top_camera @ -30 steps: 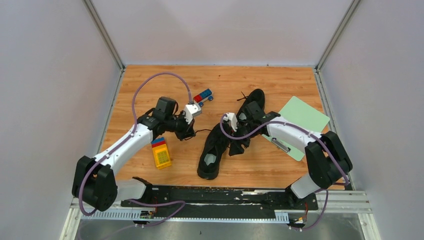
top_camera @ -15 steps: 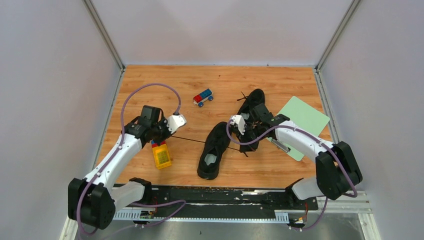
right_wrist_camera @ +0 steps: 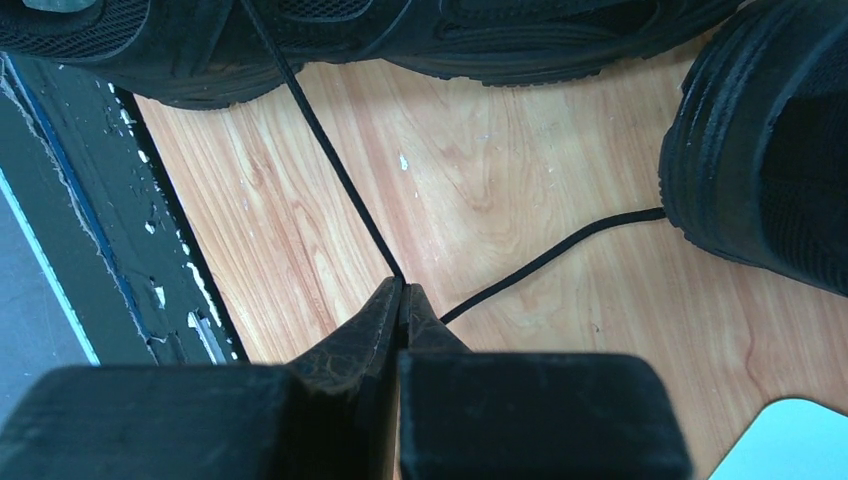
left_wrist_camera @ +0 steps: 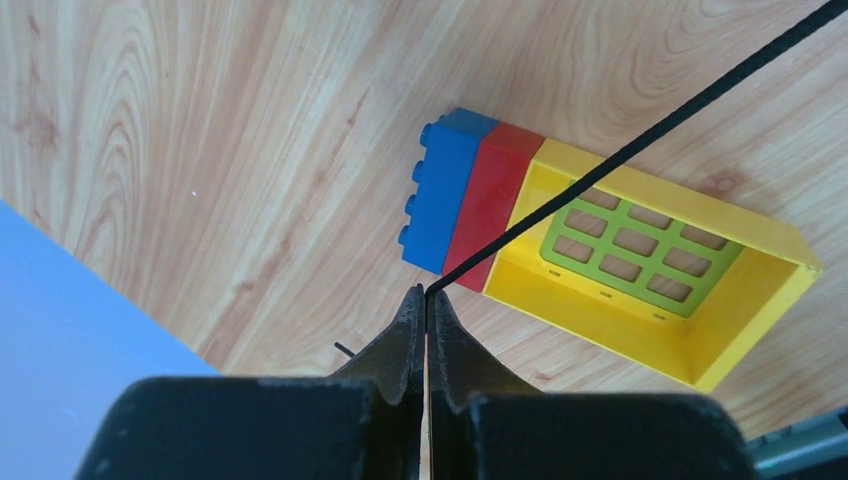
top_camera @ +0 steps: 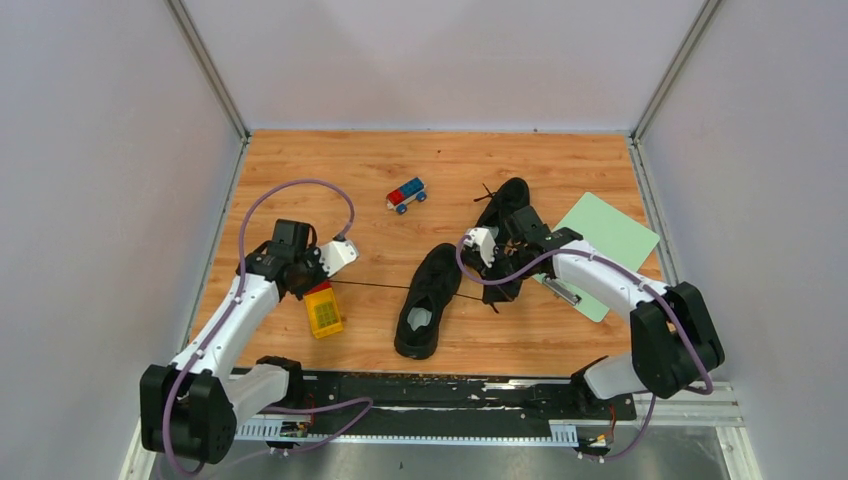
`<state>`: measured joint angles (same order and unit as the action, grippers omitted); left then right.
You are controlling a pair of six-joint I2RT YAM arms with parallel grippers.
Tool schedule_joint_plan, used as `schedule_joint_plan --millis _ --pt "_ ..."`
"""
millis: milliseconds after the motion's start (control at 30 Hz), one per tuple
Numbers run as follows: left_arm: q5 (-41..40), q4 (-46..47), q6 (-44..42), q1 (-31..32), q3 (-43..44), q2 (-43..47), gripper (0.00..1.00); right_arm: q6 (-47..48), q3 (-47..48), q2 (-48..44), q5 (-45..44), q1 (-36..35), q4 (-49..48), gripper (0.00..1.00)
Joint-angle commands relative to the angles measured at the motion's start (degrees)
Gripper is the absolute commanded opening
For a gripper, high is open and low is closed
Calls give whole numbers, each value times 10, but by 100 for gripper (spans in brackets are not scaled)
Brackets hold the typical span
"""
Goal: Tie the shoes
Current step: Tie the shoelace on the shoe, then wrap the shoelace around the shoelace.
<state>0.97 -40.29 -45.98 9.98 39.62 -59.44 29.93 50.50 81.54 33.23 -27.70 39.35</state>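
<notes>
I've drawn my left gripper (left_wrist_camera: pixel 427 305) back left and nearer, away from the toy car (top_camera: pixel 406 193), and the lace (top_camera: pixel 380 288) it pinches now runs taut from the near shoe (top_camera: pixel 424 300) to just above the yellow brick (top_camera: pixel 323 312).

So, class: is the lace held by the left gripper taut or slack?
Taut: the lace runs dead straight from the shut left gripper toward the nearer sneaker.

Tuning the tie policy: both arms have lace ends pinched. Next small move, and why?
Probably open the right gripper and let go of its lace end. The left gripper is shut on a lace running taut over the yellow brick; the right gripper pinches another taut strand to the same shoe. No slack is left, so more outward pull would likely drag it.
</notes>
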Motion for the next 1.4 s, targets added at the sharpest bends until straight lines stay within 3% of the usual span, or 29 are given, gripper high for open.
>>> schedule_joint_plan --millis 0,67,100,167,267,467,567,733,1000,1233,1367 --pt "11 -44 16 -18 57 -4 0 -8 16 7 -1 7 39 0" --pt "128 -79 30 -18 88 15 0 -15 54 11 29 7 51 1" --pt "210 -89 34 -18 100 22 0 -13 80 16 46 7 63 9" --pt "289 -82 51 -9 104 38 0 -9 140 30 69 7 89 24" --pt "349 -75 62 35 103 32 0 6 234 53 116 7 117 35" --pt "418 -22 126 73 115 -9 0 30 347 111 149 -50 118 41" --pt "425 21 178 72 128 -5 0 35 362 143 151 -86 108 42" --pt "345 78 318 64 137 3 0 -19 377 181 147 -131 78 43" --pt "382 129 481 48 130 3 0 -60 356 173 101 -194 22 48" --pt "411 136 576 16 140 -6 0 -145 371 202 5 -222 -24 49" --pt "411 133 582 13 135 -3 0 -183 378 212 33 -223 -33 49"
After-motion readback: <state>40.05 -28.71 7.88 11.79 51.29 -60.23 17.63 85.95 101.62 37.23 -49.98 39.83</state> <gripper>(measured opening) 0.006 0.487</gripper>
